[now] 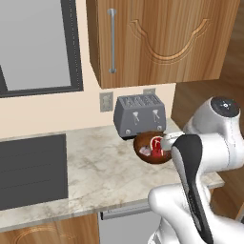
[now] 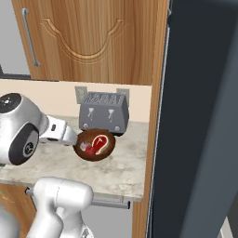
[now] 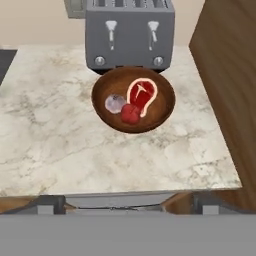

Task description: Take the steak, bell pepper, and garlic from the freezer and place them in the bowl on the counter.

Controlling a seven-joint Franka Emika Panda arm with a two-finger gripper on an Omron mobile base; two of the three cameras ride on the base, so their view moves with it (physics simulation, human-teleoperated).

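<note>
The dark brown bowl (image 3: pixel 165 107) stands on the beige marbled counter (image 3: pixel 55 145), just in front of the toaster. In it lie the flat steak (image 3: pixel 141 95) with its white bone mark, the round red bell pepper (image 3: pixel 130 114) and the pale garlic (image 3: pixel 115 103). The bowl (image 2: pixel 108 151) with the steak (image 2: pixel 100 142) also shows in the right base view, and the bowl (image 1: pixel 143 142) in the left base view. My gripper (image 3: pixel 128 206) is open and empty, its fingertips (image 3: pixel 50 205) wide apart, held back from the bowl over the counter's front edge. The dark freezer (image 2: pixel 200 116) rises at the right.
A grey four-slot toaster (image 3: pixel 129 35) stands against the wall behind the bowl. A wooden side panel (image 3: pixel 230 75) bounds the counter on the right. Wooden cupboards (image 1: pixel 162 38) hang above. A dark cooktop (image 1: pixel 31 169) lies at the counter's left.
</note>
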